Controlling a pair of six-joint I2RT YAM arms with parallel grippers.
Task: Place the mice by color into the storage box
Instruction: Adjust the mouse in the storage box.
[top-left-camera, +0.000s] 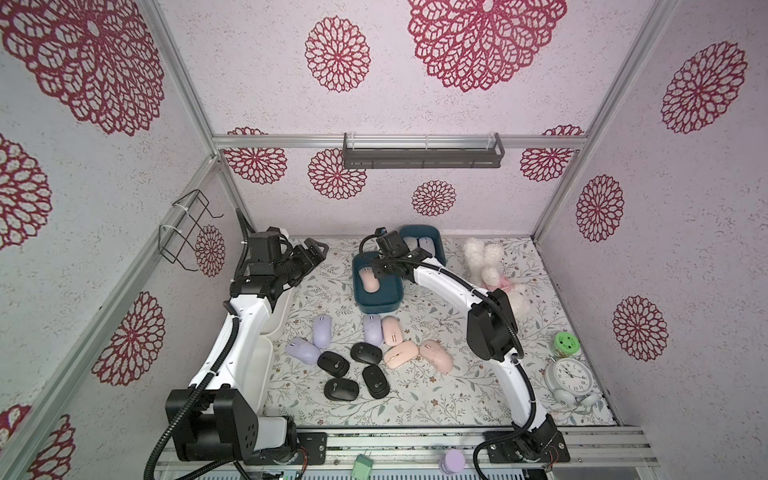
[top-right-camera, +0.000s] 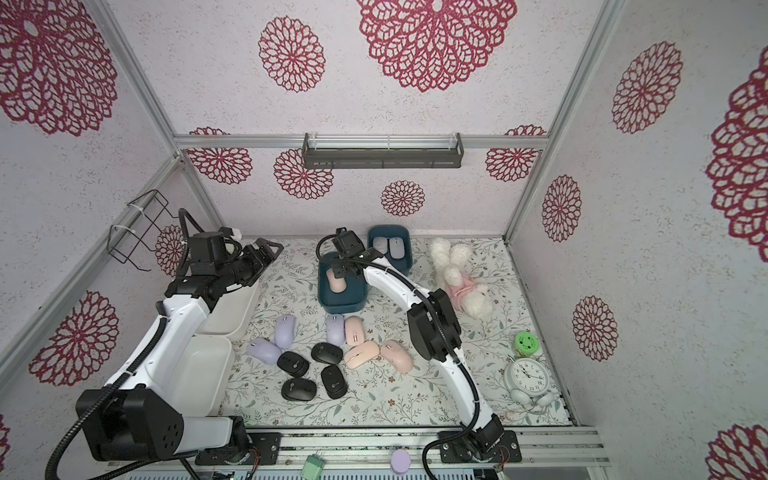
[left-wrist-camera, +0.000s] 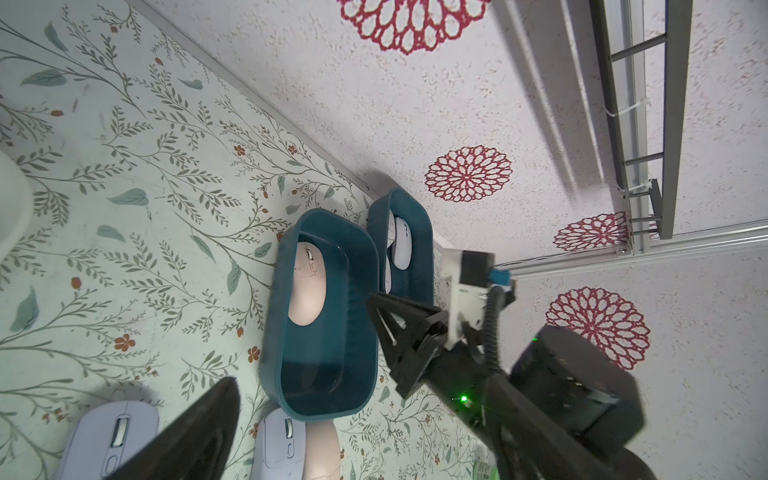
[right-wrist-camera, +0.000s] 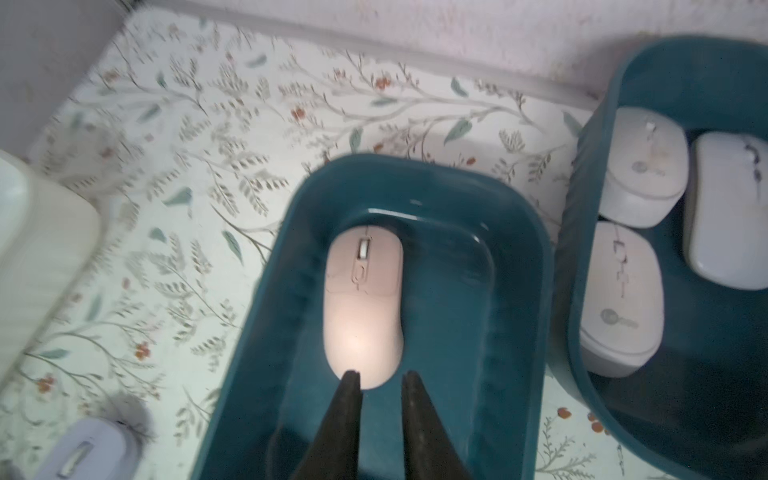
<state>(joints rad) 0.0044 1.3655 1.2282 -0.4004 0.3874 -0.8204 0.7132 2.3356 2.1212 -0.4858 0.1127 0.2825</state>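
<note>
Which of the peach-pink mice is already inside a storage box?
The peach-pink oval mouse lying alone in the nearer teal plastic box; the other three pink mice lie loose on the floral mat.

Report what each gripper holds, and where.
Nothing. Right gripper, jaws narrowly parted, hangs over the peach-pink oval mouse in the teal plastic box; left gripper is open, empty.

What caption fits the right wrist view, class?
Right gripper above a pink mouse in one teal box; three pale mice in the next box.

Soft even light, blurred wrist view
</note>
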